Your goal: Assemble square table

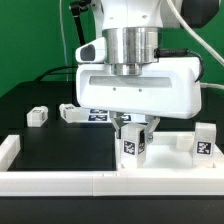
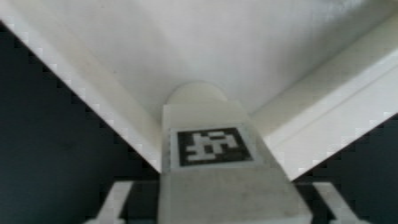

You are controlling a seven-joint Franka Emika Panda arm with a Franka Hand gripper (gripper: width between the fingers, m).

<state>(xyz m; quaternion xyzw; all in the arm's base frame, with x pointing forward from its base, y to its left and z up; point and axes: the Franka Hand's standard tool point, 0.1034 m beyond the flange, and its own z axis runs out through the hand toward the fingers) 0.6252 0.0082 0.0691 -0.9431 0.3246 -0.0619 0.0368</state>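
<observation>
Table build under way: my gripper [image 1: 134, 131] is clamped on an upright leg [image 1: 133, 150] at a corner of the tabletop [image 1: 172, 142]. The count is one tabletop and four legs. In the exterior view, a second leg [image 1: 203, 143] stands at my three o'clock, seemingly fitted. A third leg [image 1: 70, 113] and fourth leg [image 1: 37, 116] wait loose at nine o'clock.

Exterior view: bright, even light from above. The white arm casing [image 1: 130, 30] at 12 o'clock is nearly washed out, with soft glare. The black worktop [image 1: 50, 140] stays matte and dark from 7 to 9 o'clock. The end effector [image 1: 133, 126] near the centre is shaded grey underneath. The picture is small and slightly soft.

Wrist view: dimmer, grainy and blurred throughout. The leg [image 2: 214, 115] close to the lens looks soft, its tag [image 2: 214, 146] is still readable, and the white surfaces grade to grey.
</observation>
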